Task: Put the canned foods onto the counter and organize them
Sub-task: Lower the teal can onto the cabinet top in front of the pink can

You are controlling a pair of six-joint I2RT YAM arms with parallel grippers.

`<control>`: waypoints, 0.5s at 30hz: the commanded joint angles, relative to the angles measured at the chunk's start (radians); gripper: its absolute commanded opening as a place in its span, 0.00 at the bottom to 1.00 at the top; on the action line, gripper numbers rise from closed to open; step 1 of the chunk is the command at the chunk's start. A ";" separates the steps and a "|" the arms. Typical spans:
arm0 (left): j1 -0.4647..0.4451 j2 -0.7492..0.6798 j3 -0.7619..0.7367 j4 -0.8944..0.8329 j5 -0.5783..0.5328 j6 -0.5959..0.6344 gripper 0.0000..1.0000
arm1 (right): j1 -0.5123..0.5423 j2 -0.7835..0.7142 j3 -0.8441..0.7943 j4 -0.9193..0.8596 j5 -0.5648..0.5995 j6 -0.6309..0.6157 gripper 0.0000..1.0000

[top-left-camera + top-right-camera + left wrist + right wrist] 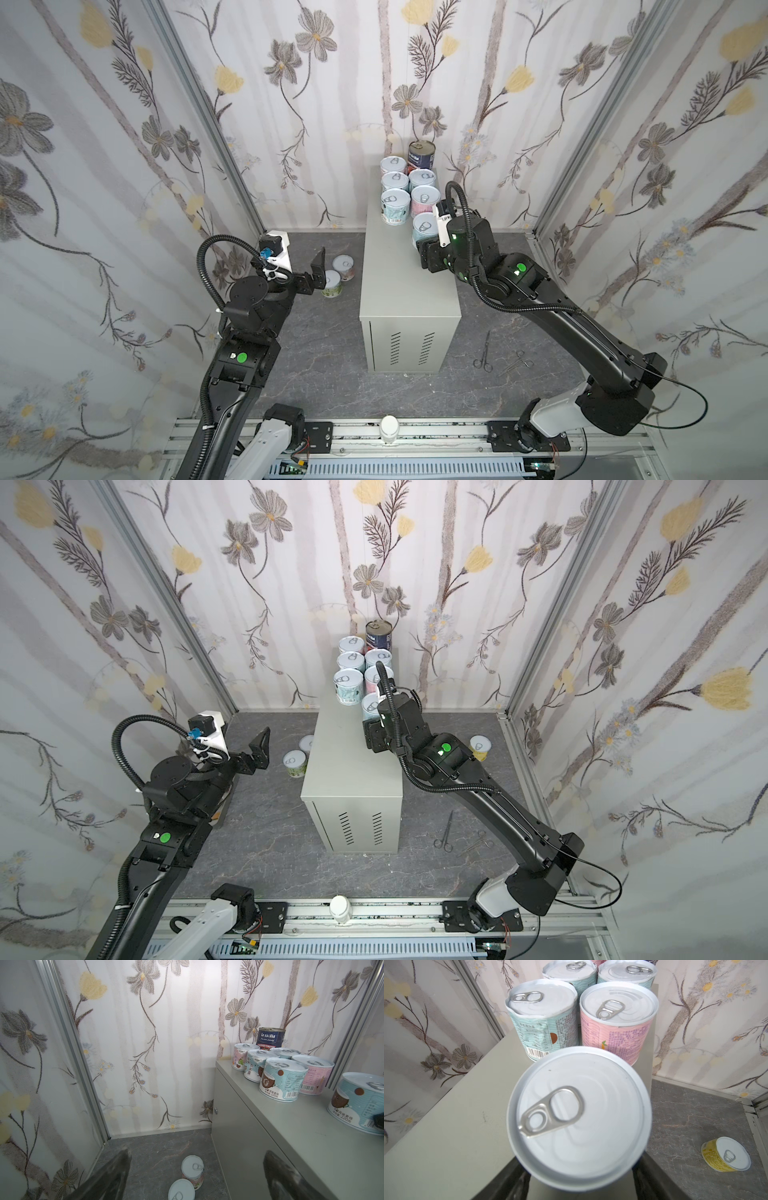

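Seven canned foods (395, 180) stand on the counter (399, 286), paired in two rows toward its far end, with the tall dark can (421, 153) at the back. The right gripper (424, 243) clasps the nearest teal can (424, 226) by its sides (upright, near the counter's right edge). The left gripper (196, 1153) gapes wide and holds nothing, above two short cans (343, 267) on the floor (316, 353) left of the counter. One yellow can (480, 746) stands on the floor to the right.

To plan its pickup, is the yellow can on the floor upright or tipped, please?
Upright: the yellow can shows its white pull-tab lid facing straight up.
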 commanded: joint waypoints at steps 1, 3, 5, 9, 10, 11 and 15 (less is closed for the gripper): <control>0.000 -0.010 -0.007 0.042 -0.008 0.008 1.00 | -0.005 0.023 0.030 0.029 0.012 -0.014 0.75; -0.001 -0.020 -0.014 0.051 -0.003 0.008 1.00 | -0.008 0.038 0.050 0.025 0.012 -0.016 0.73; -0.001 -0.024 -0.016 0.055 -0.006 0.007 1.00 | -0.013 0.051 0.067 0.023 0.014 -0.016 0.70; -0.003 -0.025 -0.021 0.059 -0.009 0.001 1.00 | -0.029 0.070 0.091 0.016 0.012 -0.017 0.69; -0.003 -0.027 -0.024 0.062 -0.009 0.001 1.00 | -0.037 0.078 0.102 0.008 0.016 -0.011 0.69; -0.003 -0.030 -0.024 0.063 -0.010 0.005 1.00 | -0.045 0.087 0.116 -0.001 0.020 -0.002 0.69; -0.006 -0.036 -0.026 0.064 -0.025 0.011 1.00 | -0.072 0.099 0.143 -0.009 0.004 0.010 0.69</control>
